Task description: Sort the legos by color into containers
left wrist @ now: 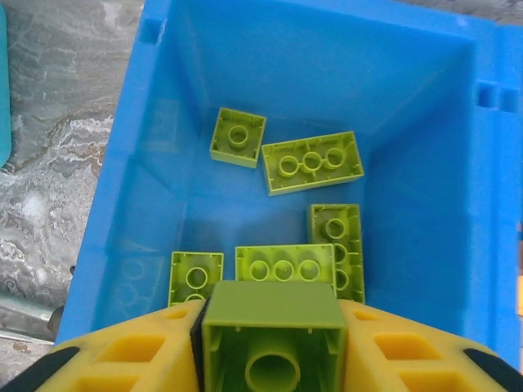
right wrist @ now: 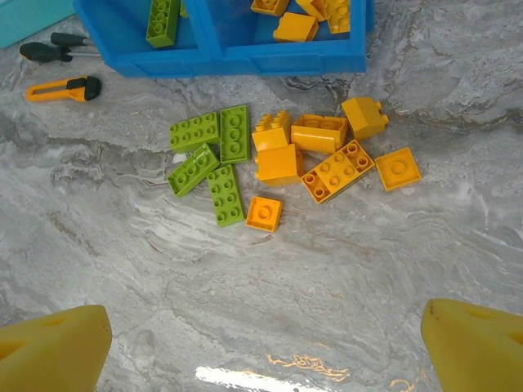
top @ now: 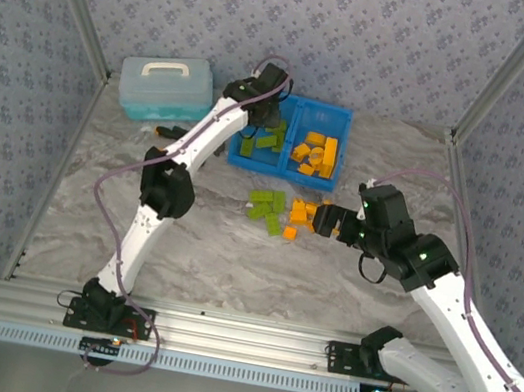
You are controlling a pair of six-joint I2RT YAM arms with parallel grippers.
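Roughly halfway: blue bin (left wrist: 327, 65) holds green legos (left wrist: 312, 162) in its 9 o'clock compartment and orange ones at 3 o'clock, left gripper (left wrist: 272, 347) clamps a green brick (left wrist: 272, 306) above the greens, right gripper (right wrist: 265, 343) gapes empty over the loose pile (right wrist: 278, 163) at the bin's 6 o'clock.

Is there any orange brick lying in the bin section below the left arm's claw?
No, the loose bricks lying in that blue compartment are all green, like the held brick in the left gripper.
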